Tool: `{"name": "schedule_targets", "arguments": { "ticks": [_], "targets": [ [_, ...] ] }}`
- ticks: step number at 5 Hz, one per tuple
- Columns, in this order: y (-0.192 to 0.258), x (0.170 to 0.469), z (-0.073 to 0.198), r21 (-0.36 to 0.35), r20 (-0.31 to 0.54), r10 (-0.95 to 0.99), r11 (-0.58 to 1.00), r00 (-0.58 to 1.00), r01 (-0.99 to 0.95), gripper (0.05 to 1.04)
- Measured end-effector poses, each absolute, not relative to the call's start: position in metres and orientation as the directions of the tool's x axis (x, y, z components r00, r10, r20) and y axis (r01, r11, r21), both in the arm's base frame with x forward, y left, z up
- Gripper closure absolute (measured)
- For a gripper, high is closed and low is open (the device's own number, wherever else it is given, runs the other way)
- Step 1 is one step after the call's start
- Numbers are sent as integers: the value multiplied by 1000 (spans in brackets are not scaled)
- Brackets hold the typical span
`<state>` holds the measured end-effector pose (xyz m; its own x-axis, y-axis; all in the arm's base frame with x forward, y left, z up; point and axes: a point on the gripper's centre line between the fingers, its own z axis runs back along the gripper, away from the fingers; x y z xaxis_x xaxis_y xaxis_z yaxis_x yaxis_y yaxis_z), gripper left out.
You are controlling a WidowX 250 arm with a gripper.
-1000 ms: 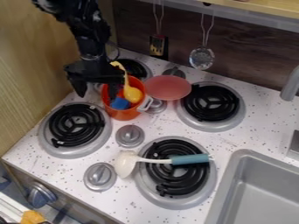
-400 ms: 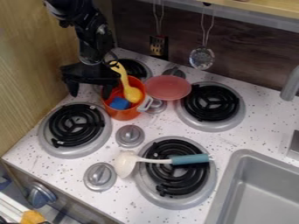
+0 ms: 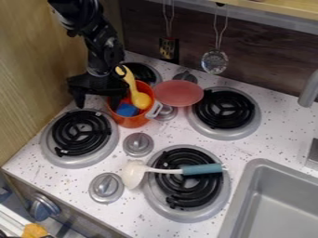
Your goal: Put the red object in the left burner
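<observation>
Bench (image 3: 284, 125): front left burner (image 3: 96, 135) is my likely target. My end effector (image 3: 97, 106) hangs with fingers apart at the red pot (image 3: 130, 122), ahead of the rear burner (image 3: 142, 72). Grasp stage, I judge; next: align, pinch rim, lift.

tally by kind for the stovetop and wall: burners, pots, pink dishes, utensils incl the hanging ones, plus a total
burners: 4
pots: 1
pink dishes: 1
utensils: 4
total: 10
</observation>
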<state>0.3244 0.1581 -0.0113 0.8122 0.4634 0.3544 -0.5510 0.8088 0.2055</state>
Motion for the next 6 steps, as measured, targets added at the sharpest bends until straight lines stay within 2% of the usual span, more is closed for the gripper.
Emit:
{"name": "schedule_targets", "arguments": {
  "ticks": [2,3,5,6],
  "targets": [
    [156,325,-19,187,362,523,771,772,-609,84],
    [155,330,-22,154,383,537,765,752,-625,138],
    [154,336,-27,121,381,554,763,740,-634,687],
    [153,335,-31,113,373,564,761,737,-639,912]
  ]
}}
